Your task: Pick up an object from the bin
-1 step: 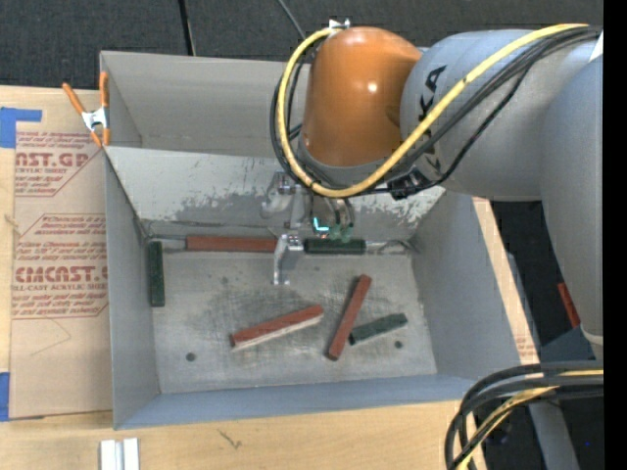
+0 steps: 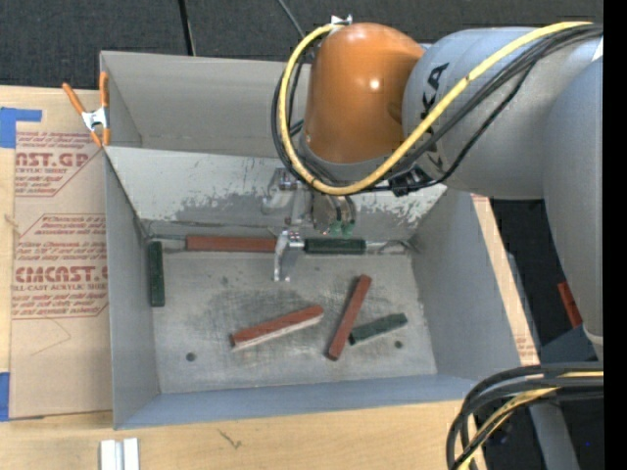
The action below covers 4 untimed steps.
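My gripper (image 2: 284,262) hangs low at the back of the bin, under the orange cover, its tip just above the floor. It sits between a red stick (image 2: 230,245) lying along the foot of the back wall to its left and a dark green stick (image 2: 334,247) on the same line to its right. The tip is close to the red stick's right end; whether it touches either stick is unclear. Nothing shows in its grasp.
Nearer the front lie a red-brown stick (image 2: 276,327), a second red stick (image 2: 350,316) slanting beside a short dark green one (image 2: 378,328), and a dark green stick (image 2: 156,273) along the left wall. The arm covers the bin's back right.
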### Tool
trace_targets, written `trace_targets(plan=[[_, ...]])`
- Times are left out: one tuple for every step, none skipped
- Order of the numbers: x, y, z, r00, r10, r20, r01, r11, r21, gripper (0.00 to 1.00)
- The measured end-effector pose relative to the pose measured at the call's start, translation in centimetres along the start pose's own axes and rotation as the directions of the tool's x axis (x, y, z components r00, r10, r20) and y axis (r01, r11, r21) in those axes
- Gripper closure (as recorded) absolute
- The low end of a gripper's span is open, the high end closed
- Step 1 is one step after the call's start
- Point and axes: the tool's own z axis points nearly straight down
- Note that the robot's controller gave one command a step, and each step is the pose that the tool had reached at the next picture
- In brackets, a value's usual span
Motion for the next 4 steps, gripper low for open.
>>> trace_targets(plan=[[1.0,-0.1,3.6,0.995,-0.103,0.004,0.103,0.995,0.001,0.00],[5.0,-0.7,13.7,0.953,-0.303,0.020,0.303,0.953,0.001,1.00],[5.0,-0.7,13.7,0.953,-0.303,0.020,0.303,0.953,0.000,1.00],[5.5,-2.4,-4.5,0.938,-0.346,0.006,0.346,0.938,0.003,1.00]])
